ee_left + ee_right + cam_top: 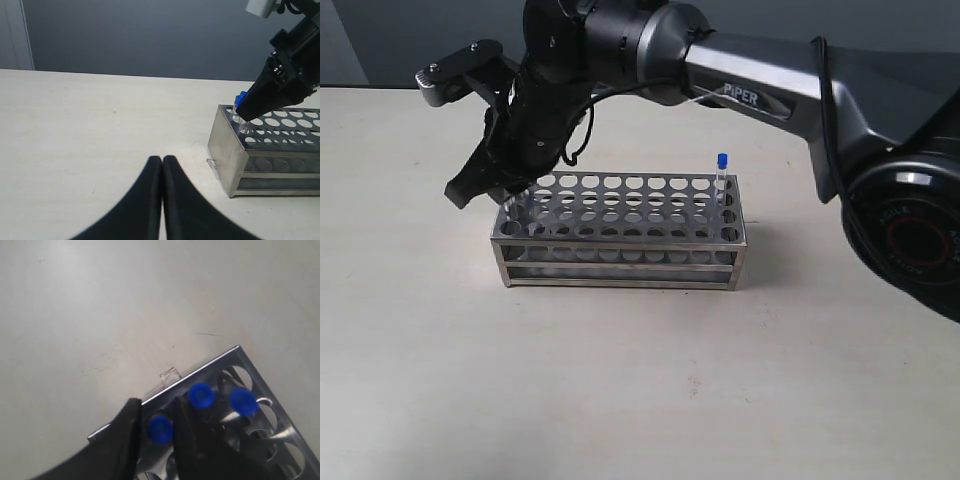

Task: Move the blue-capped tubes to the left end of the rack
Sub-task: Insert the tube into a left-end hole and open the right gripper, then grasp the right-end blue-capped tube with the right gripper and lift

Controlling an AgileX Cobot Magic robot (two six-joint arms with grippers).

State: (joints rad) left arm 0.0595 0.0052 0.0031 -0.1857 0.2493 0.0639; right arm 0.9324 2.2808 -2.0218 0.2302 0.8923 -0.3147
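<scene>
The silver rack (pixel 620 252) stands mid-table. My right gripper (pixel 498 195) reaches across to its left end. In the right wrist view the right gripper (pixel 155 407) straddles the cap of one blue-capped tube (pixel 160 429) seated in a hole at the end of the rack (pixel 210 365), with a thin gap on each side. Two more blue-capped tubes (pixel 201 394) (pixel 243 401) stand in the holes beside it. A fourth blue-capped tube (pixel 722 165) stands alone at the right end. My left gripper (pixel 162 159) is shut on nothing, low over bare table, short of the rack (pixel 227 150).
A small clear scrap (pixel 212 162) lies on the table against the rack's left end. The right arm's long link (pixel 770 95) spans above the back of the rack. Beige table surrounds the rack; a dark wall (pixel 150 35) runs behind.
</scene>
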